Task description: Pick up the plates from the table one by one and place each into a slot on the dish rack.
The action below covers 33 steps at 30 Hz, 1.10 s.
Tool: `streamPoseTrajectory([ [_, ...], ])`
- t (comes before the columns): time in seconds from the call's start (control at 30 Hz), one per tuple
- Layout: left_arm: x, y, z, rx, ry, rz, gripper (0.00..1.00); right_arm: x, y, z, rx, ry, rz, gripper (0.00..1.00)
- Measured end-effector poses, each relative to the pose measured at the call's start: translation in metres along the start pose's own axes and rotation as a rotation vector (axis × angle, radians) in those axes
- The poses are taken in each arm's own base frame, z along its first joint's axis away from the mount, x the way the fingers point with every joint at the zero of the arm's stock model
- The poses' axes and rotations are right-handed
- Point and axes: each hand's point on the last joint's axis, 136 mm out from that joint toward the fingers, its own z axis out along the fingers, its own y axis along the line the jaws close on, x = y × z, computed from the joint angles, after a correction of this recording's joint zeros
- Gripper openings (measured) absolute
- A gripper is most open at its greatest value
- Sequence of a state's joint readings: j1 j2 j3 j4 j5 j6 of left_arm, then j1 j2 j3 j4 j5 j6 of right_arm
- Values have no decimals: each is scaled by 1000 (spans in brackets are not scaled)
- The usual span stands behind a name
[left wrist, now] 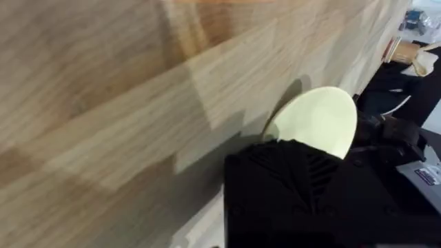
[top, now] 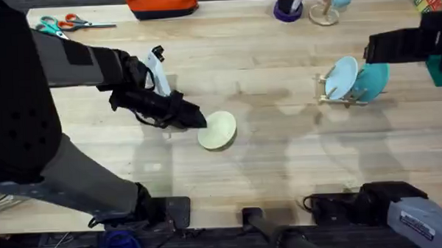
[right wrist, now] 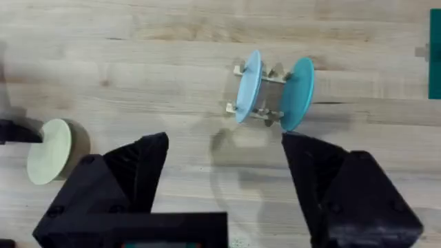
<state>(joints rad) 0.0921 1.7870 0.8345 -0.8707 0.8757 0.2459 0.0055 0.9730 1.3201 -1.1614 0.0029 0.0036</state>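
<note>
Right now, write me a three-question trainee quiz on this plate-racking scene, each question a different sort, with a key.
1. True or false: the cream plate is already standing in the dish rack.
2. How many plates stand in the dish rack?
A. none
B. one
C. two
D. three
3. Fill in the blank: the gripper at the cream plate's edge is the ____ gripper.

Key
1. False. It is out on the table, away from the rack, with the left gripper at its edge.
2. C. The light blue plate and the teal plate stand on edge there.
3. Left. The right gripper hangs open above the table near the rack.
</note>
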Motion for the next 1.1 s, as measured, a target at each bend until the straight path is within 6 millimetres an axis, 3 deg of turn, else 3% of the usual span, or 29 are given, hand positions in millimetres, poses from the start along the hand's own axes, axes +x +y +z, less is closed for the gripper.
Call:
streamPoseTrajectory([
  [0.17,0,0,0,0,0,0,40,0,4,0,-26,1,35,995],
  [0.33,0,0,0,0,0,0,40,3,25,-1,-145,24,93,995],
  [0.6,0,0,0,0,0,0,41,27,55,9,-293,243,336,994],
  [0.93,0,0,0,0,0,0,41,35,88,-2,-380,349,537,995],
  [1.1,0,0,0,0,0,0,41,45,90,-14,-326,342,623,995],
])
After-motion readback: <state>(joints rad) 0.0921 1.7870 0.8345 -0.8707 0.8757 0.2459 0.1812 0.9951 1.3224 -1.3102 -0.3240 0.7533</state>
